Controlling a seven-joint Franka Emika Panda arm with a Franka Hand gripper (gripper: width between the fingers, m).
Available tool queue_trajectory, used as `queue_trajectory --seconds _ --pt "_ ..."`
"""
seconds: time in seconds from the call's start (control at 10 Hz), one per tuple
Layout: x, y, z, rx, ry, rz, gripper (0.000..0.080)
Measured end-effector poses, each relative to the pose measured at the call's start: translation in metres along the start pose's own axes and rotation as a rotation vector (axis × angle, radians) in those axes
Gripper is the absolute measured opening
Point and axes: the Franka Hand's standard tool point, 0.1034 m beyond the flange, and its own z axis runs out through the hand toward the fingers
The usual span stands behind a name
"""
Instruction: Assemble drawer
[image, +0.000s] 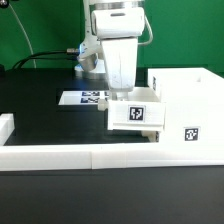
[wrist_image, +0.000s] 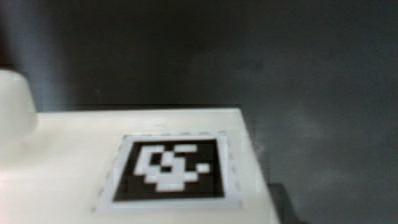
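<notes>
A small white open-top tray with a black-and-white tag on its face sits right against the open side of the large white box housing, at the exterior view's right. My gripper comes straight down onto the tray's top edge and looks shut on it. The tray appears slightly tilted, just over the black table. In the wrist view the tray's tagged face fills the lower part and hides my fingertips. The second tray is in the housing, partly showing below this one.
The marker board lies flat behind the tray. A long low white border wall runs along the front, with a short piece at the exterior view's left. A blurred white rounded shape shows in the wrist view.
</notes>
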Motion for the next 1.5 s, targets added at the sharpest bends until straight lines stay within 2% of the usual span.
queue_trajectory --seconds 0.4,0.5,1.5 --pt "-0.0011 -0.003 -0.0002 0.003 -0.003 -0.001 0.0042" --pt "-0.0019 -0.0032 -0.0007 0.024 -0.007 -0.001 0.0042" --pt "-0.0027 -0.0054 -0.0003 0.026 -0.008 -0.02 0.0042"
